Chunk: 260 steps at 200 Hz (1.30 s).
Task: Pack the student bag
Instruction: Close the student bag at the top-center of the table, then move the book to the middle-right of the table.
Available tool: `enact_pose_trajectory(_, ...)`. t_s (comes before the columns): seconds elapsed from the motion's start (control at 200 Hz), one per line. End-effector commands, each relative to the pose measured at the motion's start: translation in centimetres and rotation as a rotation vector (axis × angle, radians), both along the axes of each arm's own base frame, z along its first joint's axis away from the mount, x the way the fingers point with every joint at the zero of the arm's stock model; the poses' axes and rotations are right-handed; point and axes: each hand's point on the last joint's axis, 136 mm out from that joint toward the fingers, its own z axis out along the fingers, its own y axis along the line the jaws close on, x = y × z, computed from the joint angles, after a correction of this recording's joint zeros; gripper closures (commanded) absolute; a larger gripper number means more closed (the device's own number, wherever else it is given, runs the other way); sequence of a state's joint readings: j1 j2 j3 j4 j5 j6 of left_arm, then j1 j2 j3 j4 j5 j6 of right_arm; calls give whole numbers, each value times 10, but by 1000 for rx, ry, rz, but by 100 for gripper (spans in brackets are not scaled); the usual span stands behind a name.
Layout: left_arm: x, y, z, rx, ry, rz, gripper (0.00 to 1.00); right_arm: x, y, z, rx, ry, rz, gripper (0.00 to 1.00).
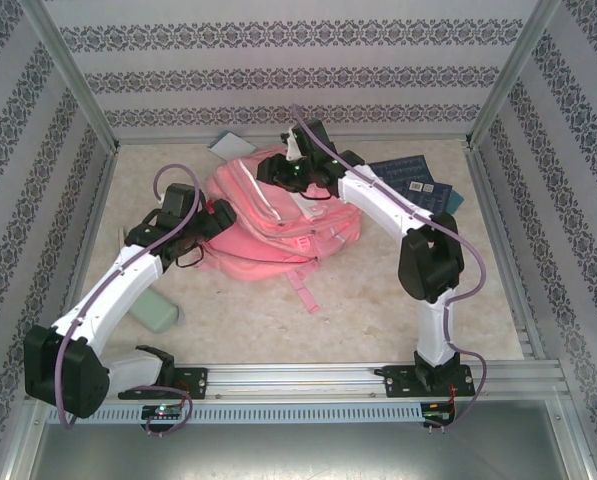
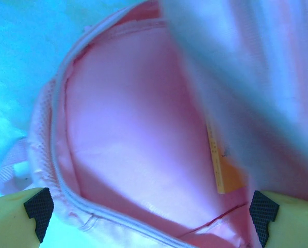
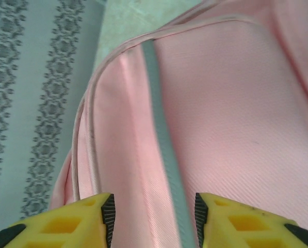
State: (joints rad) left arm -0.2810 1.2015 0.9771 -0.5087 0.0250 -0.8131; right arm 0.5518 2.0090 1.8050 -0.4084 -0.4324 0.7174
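The student bag (image 1: 273,225), a big pink backpack, lies flat in the middle of the table. My left gripper (image 1: 219,214) is at the bag's left side, open wide (image 2: 150,212), looking into the bag's open mouth (image 2: 138,134) with its pink lining. An orange-yellow flat item (image 2: 222,168) leans inside against the raised flap. My right gripper (image 1: 284,171) hovers over the bag's far end, open (image 3: 154,217). Its fingers straddle the pale grey stripe (image 3: 161,129) on the pink fabric (image 3: 231,113), gripping nothing.
A dark blue book (image 1: 408,181) and a teal item (image 1: 457,197) lie to the right of the bag. A pale green block (image 1: 156,315) sits near the left arm. A grey-blue flat item (image 1: 232,148) lies by the back wall. A pink strap (image 1: 303,290) trails toward the front.
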Motion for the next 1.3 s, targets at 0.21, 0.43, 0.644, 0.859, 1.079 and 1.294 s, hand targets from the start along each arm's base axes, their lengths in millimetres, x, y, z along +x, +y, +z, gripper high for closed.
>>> enact_pose_trajectory(0.21,4,-5,41,57,-62,-101,1,0,-130,-17,-220,-76,-271,43)
enact_pose_trajectory(0.43,11,-34,52,5,-88,-199,2,0,-253,-62,-432,-7,-520,54)
enact_pose_trajectory(0.644,12,-58,50,0,-82,-268,2,0,-333,-107,-511,145,-671,82)
enact_pose_trajectory(0.859,13,-76,48,-4,-69,-316,2,-3,-364,-153,-562,308,-685,94)
enact_pose_trajectory(1.079,13,-85,45,-5,-66,-344,2,-12,-358,-202,-571,450,-613,100)
enact_pose_trajectory(1.294,15,-87,41,0,-59,-348,2,-36,-322,-210,-518,501,-557,100)
